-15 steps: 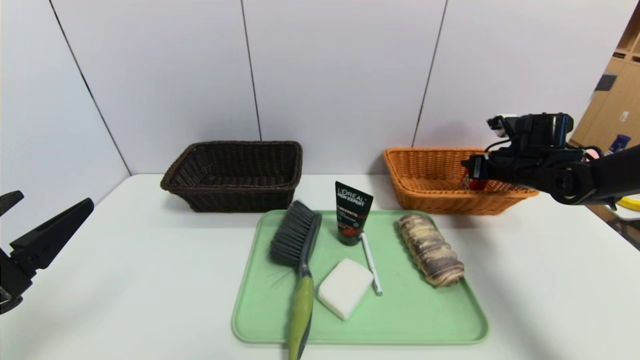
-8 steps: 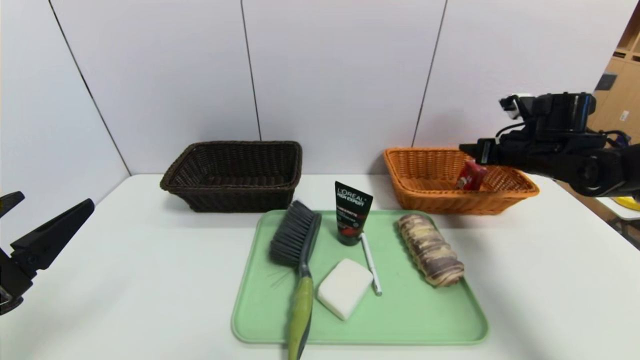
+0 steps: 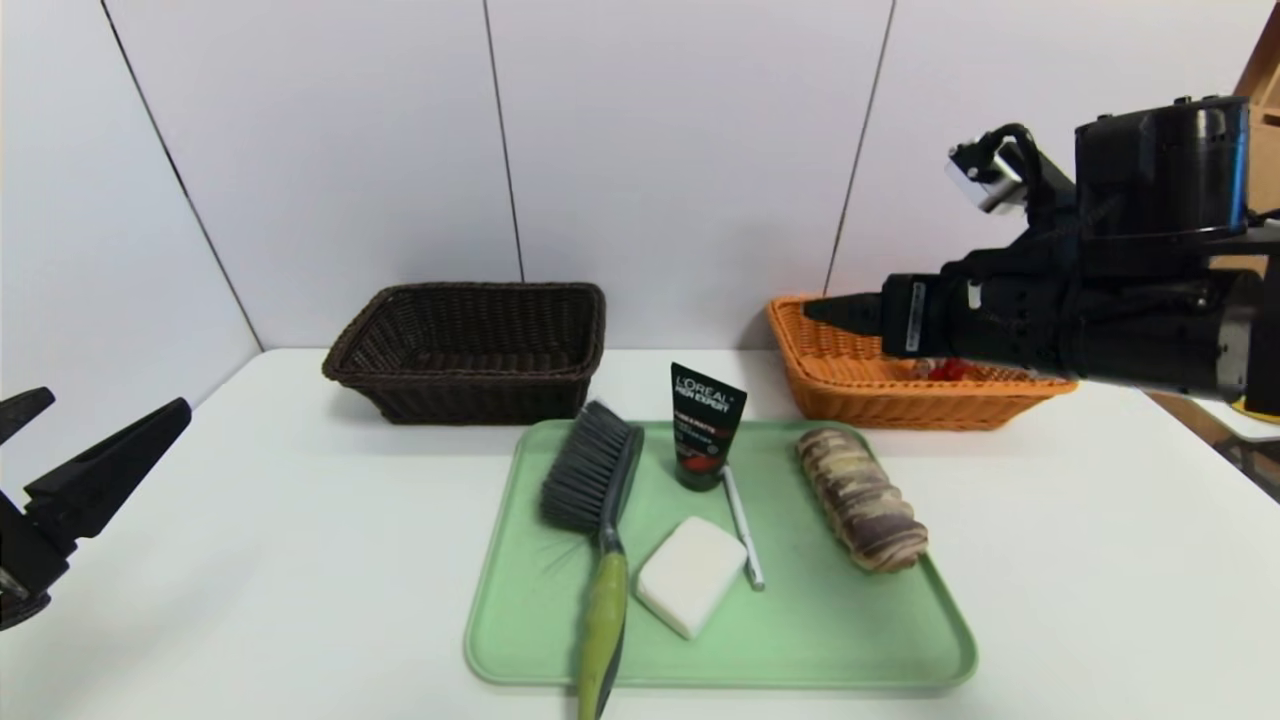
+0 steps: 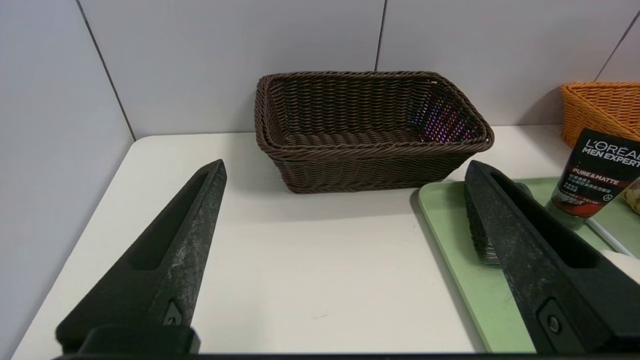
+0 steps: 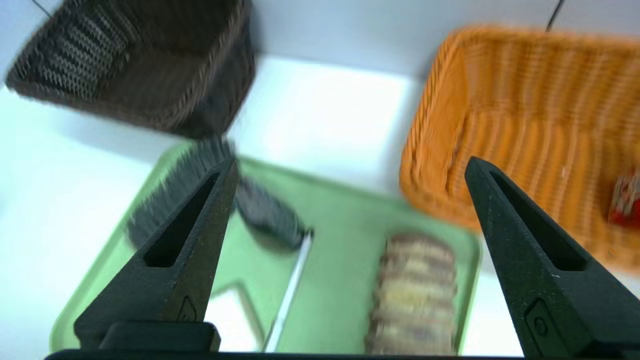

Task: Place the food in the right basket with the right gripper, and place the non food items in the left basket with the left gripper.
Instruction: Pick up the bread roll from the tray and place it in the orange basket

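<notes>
**Q:** What writing can be read?

**A:** The black tube (image 3: 706, 427), standing cap-down at 12 o'clock on the green tray (image 3: 880, 650), reads "L'OREAL MEN EXPERT"; the left wrist view adds "PURE & MATTE". Smaller lines below are too fine to read. The white label on the right gripper (image 3: 835, 309) cannot be read.

**Q:** How do the two tools stand?

**A:** The right gripper hangs in the air in front of the orange wicker basket (image 3: 850, 385), at 2 o'clock from the tray, its tips pointing toward 9 o'clock. Its fingers (image 5: 190, 250) are spread wide with nothing between them. The left gripper (image 3: 95, 445) is parked at 9 o'clock, over the table's left edge, its fingers (image 4: 170, 255) likewise spread and empty.

**Q:** Where are the task's things?

**A:** The red carton (image 3: 945, 370) lies inside the orange basket, toward its right end. The wrapped biscuit roll (image 3: 862, 498) lies on the tray at 3 o'clock. The grey-bristled brush with green handle (image 3: 595, 520) lies at 9 o'clock, its handle reaching past the tray's near rim. The white soap-like block (image 3: 690, 576) sits near the centre, just beside the thin white pen (image 3: 743, 528), whose far end meets the tube. The dark brown wicker basket (image 3: 470, 385) stands at 11 o'clock from the tray.
</notes>
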Tool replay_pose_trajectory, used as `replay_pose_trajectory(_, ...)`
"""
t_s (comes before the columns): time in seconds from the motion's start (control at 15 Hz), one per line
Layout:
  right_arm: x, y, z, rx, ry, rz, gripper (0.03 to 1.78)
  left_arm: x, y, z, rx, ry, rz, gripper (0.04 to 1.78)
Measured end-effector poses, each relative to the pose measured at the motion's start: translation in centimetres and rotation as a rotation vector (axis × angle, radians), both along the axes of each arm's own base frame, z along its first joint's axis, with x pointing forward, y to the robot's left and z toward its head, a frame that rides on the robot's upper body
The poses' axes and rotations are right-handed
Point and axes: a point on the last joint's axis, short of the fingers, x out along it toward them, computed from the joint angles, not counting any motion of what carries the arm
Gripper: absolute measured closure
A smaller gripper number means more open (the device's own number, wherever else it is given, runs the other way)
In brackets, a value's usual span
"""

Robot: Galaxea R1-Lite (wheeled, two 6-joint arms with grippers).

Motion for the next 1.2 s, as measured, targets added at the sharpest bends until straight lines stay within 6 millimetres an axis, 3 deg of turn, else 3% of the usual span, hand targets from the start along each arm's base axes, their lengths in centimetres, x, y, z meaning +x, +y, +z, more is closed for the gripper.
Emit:
replay_pose_trajectory(0.27, -2.7, -0.6, -3.8, -0.124, 0.23, -0.006, 0.18, 0.0, 0.0, -0.4, 0.0, 0.014, -0.001, 0.13)
replay_pose_trajectory(0.47, -3.3, -0.4, -5.1, -0.166, 0.306, 0.01, 0.15, -0.1, 0.0, -0.6, 0.0, 0.021, -0.001, 0.13)
replay_pose_trajectory(0.8, -1.0, 0.8, -8.4, -0.231, 0.396, 0.001, 0.13, -0.3, 0.0, -0.8, -0.008, 0.02, 0.0, 0.13)
replay_pose_trajectory(1.2, 2.2, 2.1, -11.6, -0.27, 0.385, -0.048, 0.12, -0.5, 0.0, -0.8, -0.021, 0.017, -0.001, 0.13)
